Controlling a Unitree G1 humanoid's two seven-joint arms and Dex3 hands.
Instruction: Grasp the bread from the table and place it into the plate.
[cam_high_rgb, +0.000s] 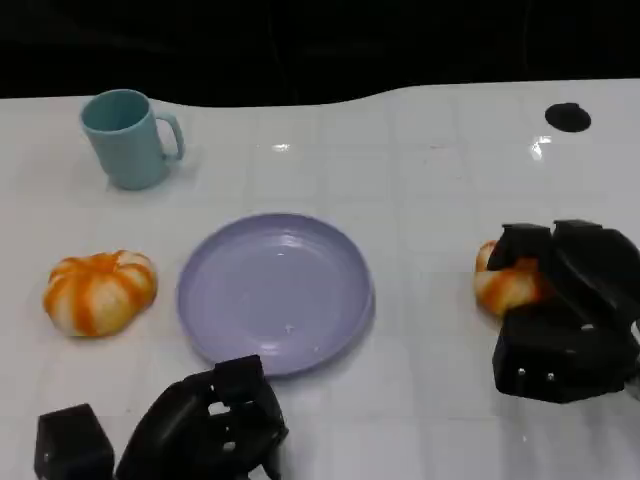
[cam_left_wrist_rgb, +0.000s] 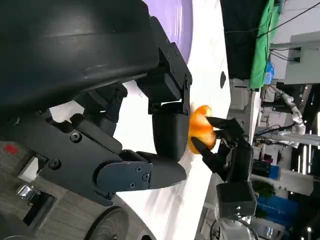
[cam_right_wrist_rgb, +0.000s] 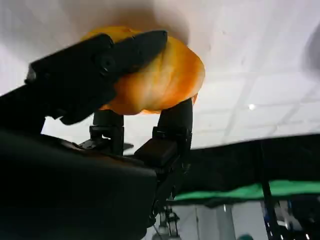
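Note:
The lilac plate (cam_high_rgb: 275, 290) lies in the middle of the white table with nothing in it. An orange-and-white bread roll (cam_high_rgb: 100, 290) sits to its left, apart from both hands. A second roll (cam_high_rgb: 503, 284) sits at the right, and my right hand (cam_high_rgb: 565, 310) grips it with fingers on both sides. The right wrist view shows that roll (cam_right_wrist_rgb: 160, 80) pinched between black fingers (cam_right_wrist_rgb: 100, 60), still against the table top. My left hand (cam_high_rgb: 205, 425) hovers near the front edge below the plate, fingers curled in on nothing.
A teal mug (cam_high_rgb: 130, 137) stands at the back left. A small black round mark (cam_high_rgb: 567, 117) lies at the back right. In the left wrist view the right hand (cam_left_wrist_rgb: 230, 155) and its roll (cam_left_wrist_rgb: 200, 127) appear beyond my left hand (cam_left_wrist_rgb: 125, 125).

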